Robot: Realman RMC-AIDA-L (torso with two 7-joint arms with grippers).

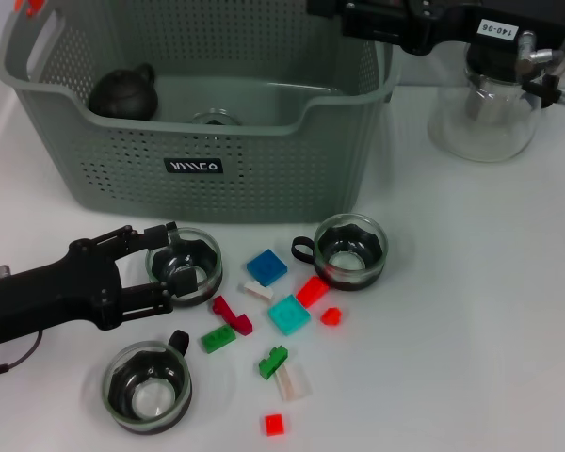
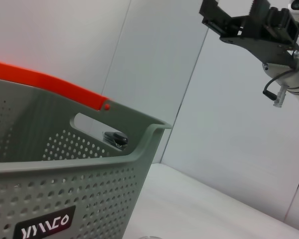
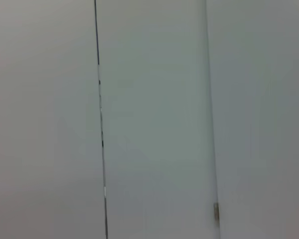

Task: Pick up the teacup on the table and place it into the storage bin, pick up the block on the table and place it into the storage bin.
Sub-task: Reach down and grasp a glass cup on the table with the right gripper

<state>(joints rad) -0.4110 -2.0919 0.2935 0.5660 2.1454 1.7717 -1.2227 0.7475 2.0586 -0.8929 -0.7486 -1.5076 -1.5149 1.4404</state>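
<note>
Item one, the left gripper [image 1: 167, 264]: we find it low over the table [image 1: 471, 311], reaching in from the robot's left with its long axis nearly level; its fingers are spread about as wide as a cup's rim, both above the cup and neither inside it; nothing is lifted yet, and the pads do not yet press the glass.

Item two, the teacup [image 1: 190, 266]: a glass cup with a dark base, upright on the table just in front of the storage bin [image 1: 198, 122]; it sits below the fingertips, so the hand and the cup do not meet yet; we judge that lowering, closing and then a rise and a short carry away from the robot would clear the bin's near wall.

Item three, the storage bin: it already holds a dark teapot [image 1: 122, 92] in its left corner.

Item four, other cups: a second teacup [image 1: 350, 250] lies to the right of the blocks, a third teacup [image 1: 149, 385] nearer the robot.

Item five, the blocks [image 1: 278, 320]: scattered between the cups, untouched.

Item six, the right gripper [image 2: 234, 15]: parked high beyond the bin, near the glass pitcher [image 1: 485, 108]; it holds nothing and stands open.
</note>
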